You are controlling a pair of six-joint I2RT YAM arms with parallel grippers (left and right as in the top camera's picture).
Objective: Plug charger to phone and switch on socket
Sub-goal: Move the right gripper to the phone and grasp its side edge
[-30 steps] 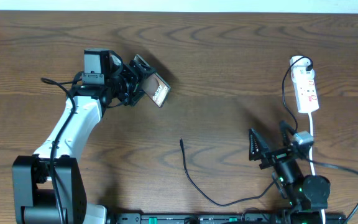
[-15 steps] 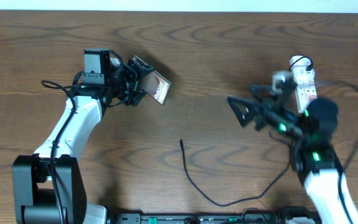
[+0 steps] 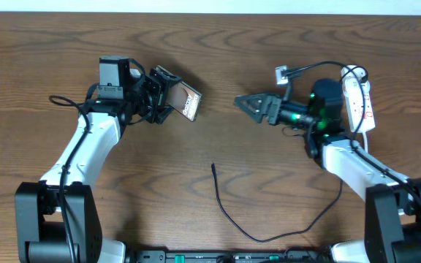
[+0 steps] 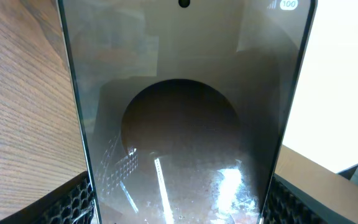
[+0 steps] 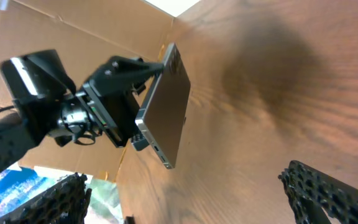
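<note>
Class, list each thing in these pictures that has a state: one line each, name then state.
phone: held up, tilted
charger: loose on table, not plugged into phone
socket: on table; switch unreadable
left tool: shut on phone
right tool: open, empty

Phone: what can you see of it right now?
The phone is a flat bronze-brown slab with a metal-looking frame; its glossy face shows a large dark round shape and white lettering. The left gripper clamps it across its long edges, tilted on edge. Its free short end, with small slots, points toward the right gripper; nothing is plugged in.
</note>
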